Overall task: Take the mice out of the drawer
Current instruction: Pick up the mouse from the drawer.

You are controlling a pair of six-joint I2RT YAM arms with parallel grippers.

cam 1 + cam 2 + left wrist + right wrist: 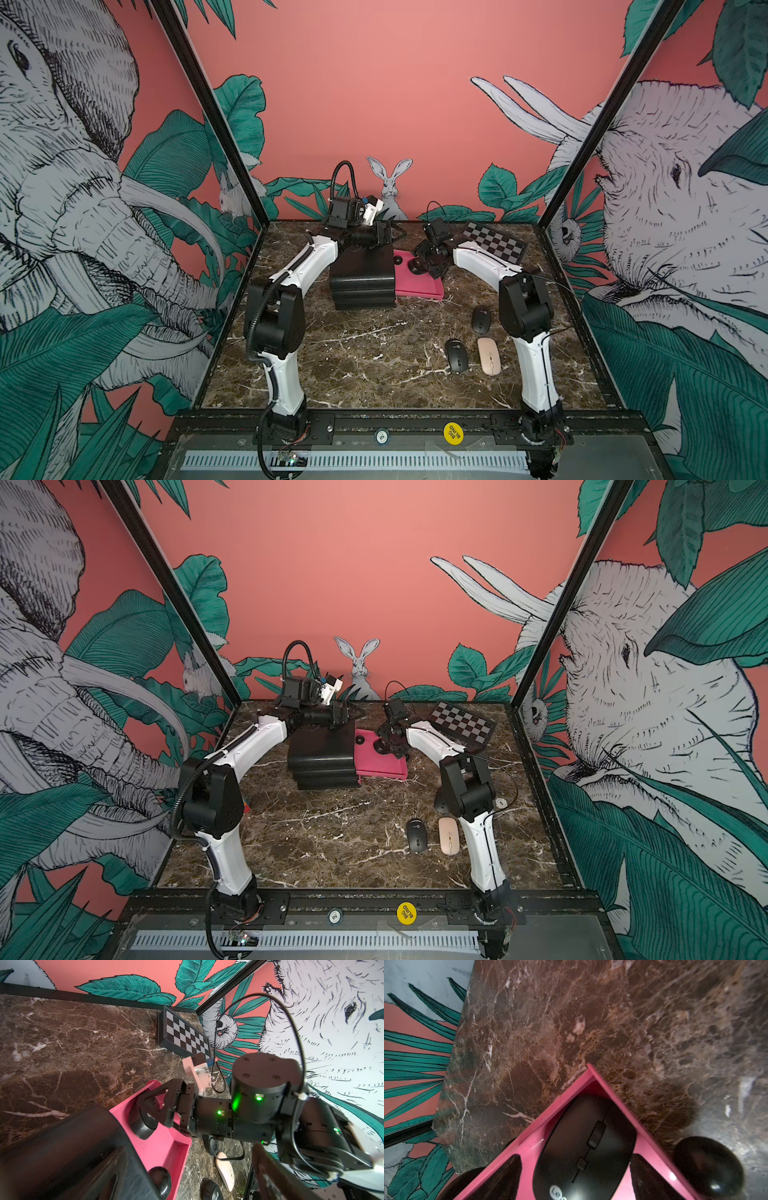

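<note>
The pink drawer (419, 286) stands pulled out to the right of a black drawer unit (363, 278). Two black mice lie in it, one (398, 260) by the unit and one (583, 1151) near the drawer's far corner. My right gripper (430, 264) is open astride that second mouse, with a strip of pink showing between each finger (500, 1178) and its sides. On the marble lie two black mice (481, 319) (456, 355) and a pale pink-cream mouse (488, 356). My left gripper (384, 235) sits at the back top of the unit, its jaws unclear.
A folded chessboard (494, 245) lies at the back right corner. The right arm's elbow (525, 307) stands close beside the mice on the marble. Printed walls and black frame rails close in the table on three sides.
</note>
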